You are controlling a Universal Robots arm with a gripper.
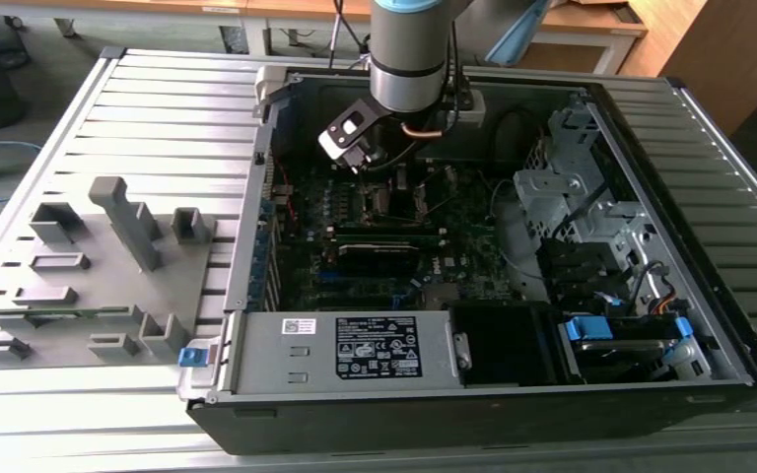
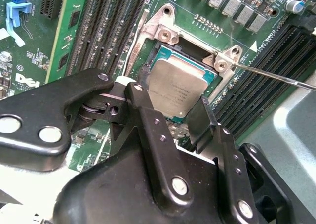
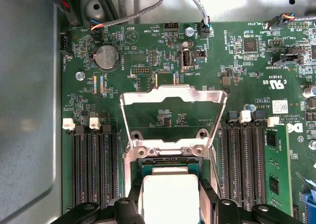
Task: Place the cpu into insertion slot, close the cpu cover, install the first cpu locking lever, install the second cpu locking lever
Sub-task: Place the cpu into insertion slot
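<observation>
Two fingers (image 2: pixel 143 110) of the pincer (image 2: pixel 172 101) sit clamped on opposite edges of the cpu (image 2: pixel 178 83), holding it level & square w/ the insertion slot (image 2: pixel 185 46) (seated or just above, can't tell), cpu cover (image 3: pixel 173 92) flipped back for access.

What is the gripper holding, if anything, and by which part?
The cpu, pinched by two opposite side edges in the gripper; the cover is open.

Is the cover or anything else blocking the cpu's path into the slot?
Nothing visible does. The cpu cover stands swung open, clear of the insertion slot, and the cpu lies squarely over the slot's opening.
</observation>
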